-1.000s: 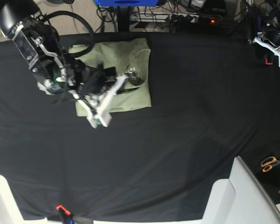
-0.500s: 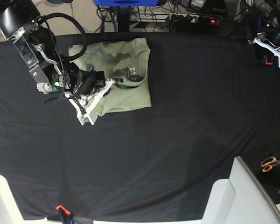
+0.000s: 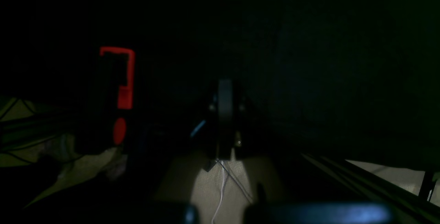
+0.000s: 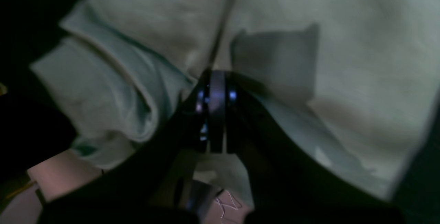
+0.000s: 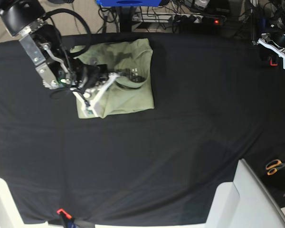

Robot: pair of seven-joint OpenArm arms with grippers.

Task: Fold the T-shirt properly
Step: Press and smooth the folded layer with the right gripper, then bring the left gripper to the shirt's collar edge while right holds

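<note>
Sage-green and folded into a rough rectangle, the T-shirt [image 5: 118, 78] lies on the black cloth [image 5: 180, 142] toward its far left part. The right gripper [image 5: 96, 105], jaws pressed together, pinches the shirt's near-left corner; a second ago it reached past the near edge over bare cloth, and it has since drawn back toward the arm's base. The left gripper [image 5: 277, 51] sits closed at the far right edge, unmoved, far from the scissors [image 5: 275, 166].
</note>
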